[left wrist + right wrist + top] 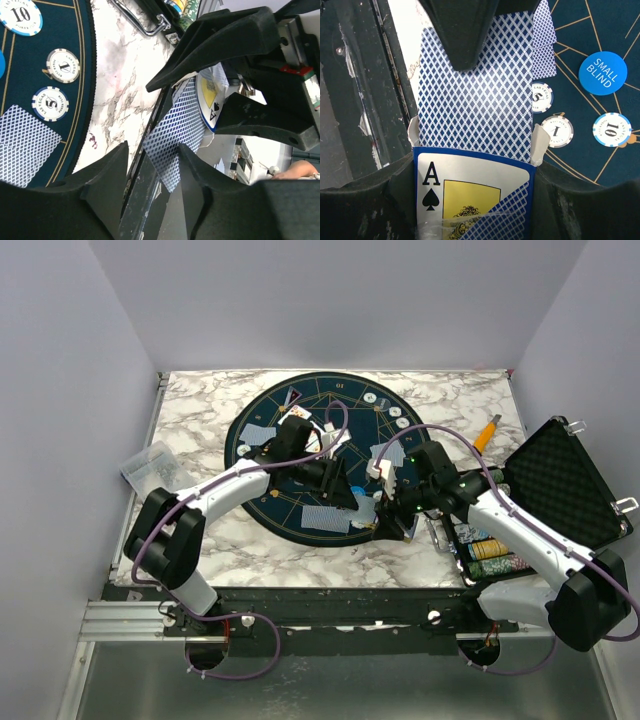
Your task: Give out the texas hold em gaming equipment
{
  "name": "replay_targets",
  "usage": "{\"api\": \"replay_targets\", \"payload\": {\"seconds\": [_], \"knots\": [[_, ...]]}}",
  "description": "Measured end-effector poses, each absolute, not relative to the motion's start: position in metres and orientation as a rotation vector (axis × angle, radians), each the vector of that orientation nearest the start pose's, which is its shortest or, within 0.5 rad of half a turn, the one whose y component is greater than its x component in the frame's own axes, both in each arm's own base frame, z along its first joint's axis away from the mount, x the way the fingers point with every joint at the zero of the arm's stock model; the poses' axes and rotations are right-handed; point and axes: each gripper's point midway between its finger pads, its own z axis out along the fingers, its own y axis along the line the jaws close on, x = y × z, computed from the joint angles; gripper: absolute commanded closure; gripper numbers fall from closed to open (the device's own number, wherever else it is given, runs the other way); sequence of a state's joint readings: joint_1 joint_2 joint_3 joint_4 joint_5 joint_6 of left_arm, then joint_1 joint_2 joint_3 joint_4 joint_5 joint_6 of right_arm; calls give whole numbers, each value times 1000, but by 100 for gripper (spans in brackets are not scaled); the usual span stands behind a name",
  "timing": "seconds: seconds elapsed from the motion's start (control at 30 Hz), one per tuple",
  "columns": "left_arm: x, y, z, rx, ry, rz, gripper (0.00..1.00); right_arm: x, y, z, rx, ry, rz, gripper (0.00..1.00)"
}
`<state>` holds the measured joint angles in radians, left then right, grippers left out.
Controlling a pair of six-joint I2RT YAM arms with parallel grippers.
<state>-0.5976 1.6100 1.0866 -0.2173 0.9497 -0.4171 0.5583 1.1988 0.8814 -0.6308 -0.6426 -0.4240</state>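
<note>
Right hand grips the box; left hand, part-open astride the protruding card, should clamp squarely before drawing.

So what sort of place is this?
Probably a lab robot cell, not a card room: plain pale walls box in a marble-patterned table with a poker mat, and two robot arms are bolted along its near edge.

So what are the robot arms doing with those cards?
They're dealing poker. The right fingers hold the card box. The left fingers sit either side of the top card sticking out of it, not pinching it yet. Some cards and chips already lie on the round mat.
</note>
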Motion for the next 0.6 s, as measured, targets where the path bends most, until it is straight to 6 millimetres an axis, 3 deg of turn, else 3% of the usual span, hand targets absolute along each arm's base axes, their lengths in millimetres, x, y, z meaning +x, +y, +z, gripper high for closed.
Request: {"api": "replay_targets", "payload": {"seconds": [0.1, 0.17, 0.3, 0.33, 0.43, 0.6], "knots": [[217, -333, 174, 762, 2310, -1593, 51, 186, 224, 135, -1383, 2019, 858, 99], [217, -335, 176, 767, 2297, -1596, 57, 185, 224, 135, -1390, 2016, 856, 99], [217, -338, 179, 760, 2288, -1615, 89, 185, 224, 134, -1398, 2014, 845, 99], [217, -338, 181, 761, 2282, -1622, 93, 186, 224, 134, -1399, 2015, 840, 99], [217, -339, 184, 753, 2277, -1646, 100, 188, 222, 132, -1394, 2025, 815, 99], [222, -327, 178, 686, 2294, -1646, 100, 192, 218, 130, -1376, 2051, 771, 99]]}}
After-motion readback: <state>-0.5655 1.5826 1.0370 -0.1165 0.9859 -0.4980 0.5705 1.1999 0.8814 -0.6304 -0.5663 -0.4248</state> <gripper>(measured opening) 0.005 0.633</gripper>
